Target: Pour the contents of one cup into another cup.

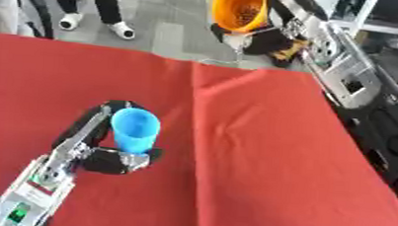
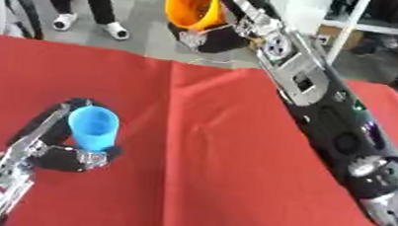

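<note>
A blue cup [image 1: 135,129] is held upright above the red tablecloth [image 1: 261,153] at the lower left, mouth up. My left hand [image 1: 106,154] is curled round its lower part, fingers behind and thumb in front. An orange cup [image 1: 240,9] is held high beyond the table's far edge, tilted so its mouth faces me; small dark bits show inside it. My right hand [image 1: 268,40] is shut on it from below and behind, with the arm running in from the right. The two cups are far apart.
The red cloth has a fold line [image 1: 193,100] down its middle. A person's legs and white shoes [image 1: 121,29] stand on the floor beyond the far edge. Shelving and dark equipment [image 1: 389,42] sit at the upper right.
</note>
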### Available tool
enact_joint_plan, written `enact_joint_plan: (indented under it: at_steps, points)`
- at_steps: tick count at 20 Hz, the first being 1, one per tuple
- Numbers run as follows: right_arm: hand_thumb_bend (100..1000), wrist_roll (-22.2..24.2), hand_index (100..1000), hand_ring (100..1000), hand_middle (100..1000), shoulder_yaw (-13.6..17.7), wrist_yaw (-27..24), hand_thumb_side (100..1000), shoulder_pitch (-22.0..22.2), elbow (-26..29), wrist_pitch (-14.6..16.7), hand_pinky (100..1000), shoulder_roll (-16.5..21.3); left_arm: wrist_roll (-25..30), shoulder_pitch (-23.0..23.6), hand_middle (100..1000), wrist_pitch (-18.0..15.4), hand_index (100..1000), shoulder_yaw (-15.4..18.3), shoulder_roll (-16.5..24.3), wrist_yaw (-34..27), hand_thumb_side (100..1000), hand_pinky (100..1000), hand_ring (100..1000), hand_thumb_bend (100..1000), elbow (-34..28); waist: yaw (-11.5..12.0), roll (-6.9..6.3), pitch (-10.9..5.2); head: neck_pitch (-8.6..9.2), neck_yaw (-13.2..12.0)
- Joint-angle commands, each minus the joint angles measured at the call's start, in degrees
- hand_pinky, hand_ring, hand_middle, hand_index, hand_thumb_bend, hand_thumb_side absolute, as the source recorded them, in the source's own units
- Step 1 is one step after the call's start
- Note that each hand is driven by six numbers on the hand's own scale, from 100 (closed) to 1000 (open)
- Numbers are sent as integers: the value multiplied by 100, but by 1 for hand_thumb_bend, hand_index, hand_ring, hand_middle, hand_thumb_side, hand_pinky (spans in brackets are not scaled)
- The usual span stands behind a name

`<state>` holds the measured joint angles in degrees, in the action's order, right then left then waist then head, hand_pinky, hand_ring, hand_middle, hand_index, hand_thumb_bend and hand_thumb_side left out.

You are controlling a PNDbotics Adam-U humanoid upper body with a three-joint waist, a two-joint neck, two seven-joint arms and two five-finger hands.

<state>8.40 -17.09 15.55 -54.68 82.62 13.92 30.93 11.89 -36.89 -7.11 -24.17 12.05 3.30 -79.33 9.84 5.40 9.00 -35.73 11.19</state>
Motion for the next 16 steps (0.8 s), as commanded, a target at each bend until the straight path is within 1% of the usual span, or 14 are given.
enact_joint_plan:
  at_steps: [1,4,9,13,16]
  points:
    - [244,125,515,505,442,-56,271,100,-193,191,105,540,-41,72,-163,483,-69,623,-28,-40,166,100,445,451,524,94,-14,-22,-121,-49,-8]
    - [244,211,515,505,442,-165,553,100,-241,238,210,541,-221,92,-202,482,-144,623,-23,-114,283,100,444,451,522,256,-21,-16,-129,-66,2]
    - [247,333,517,507,444,-322,810,100,-300,219,348,543,-522,-42,-289,481,-313,621,46,-260,450,100,444,450,520,501,-25,5,-144,-86,15]
    - [248,400,517,507,444,-384,876,100,-335,201,407,543,-715,-310,-403,482,-576,621,118,-411,536,100,448,452,521,691,-52,42,-164,-97,3]
    - [251,440,518,507,445,-419,951,100,-354,237,460,545,-809,-538,-507,480,-799,619,182,-521,595,100,447,451,548,841,-86,74,-180,-95,-6]
